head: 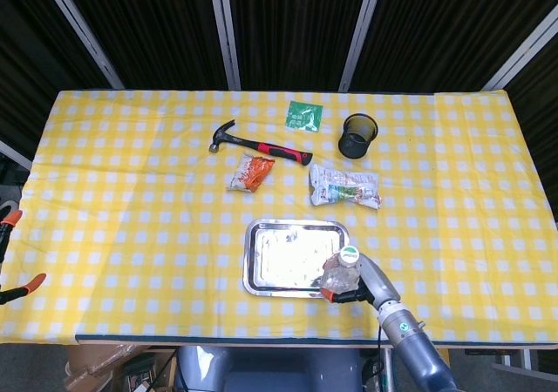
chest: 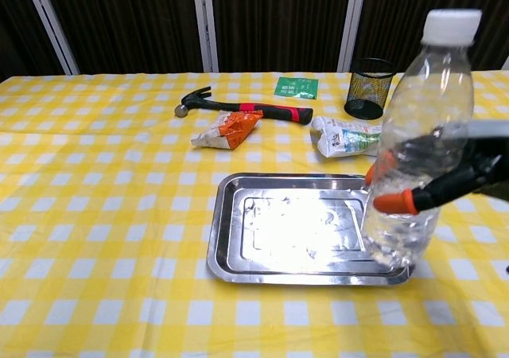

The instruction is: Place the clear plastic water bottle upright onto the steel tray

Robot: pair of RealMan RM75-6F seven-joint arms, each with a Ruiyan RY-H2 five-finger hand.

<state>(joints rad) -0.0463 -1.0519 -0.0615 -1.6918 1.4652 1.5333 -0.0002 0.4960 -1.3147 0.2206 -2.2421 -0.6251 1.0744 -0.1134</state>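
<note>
Your right hand [chest: 445, 179] grips the clear plastic water bottle [chest: 413, 143] around its middle, upright with the white cap on top. The bottle's base sits over the near right corner of the steel tray [chest: 262, 270]; contact with the tray cannot be confirmed. Your left hand appears in neither view.

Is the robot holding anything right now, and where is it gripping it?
Yes. The right hand holds the bottle upright, fingers wrapped around its middle, above the tray's right end.
</note>
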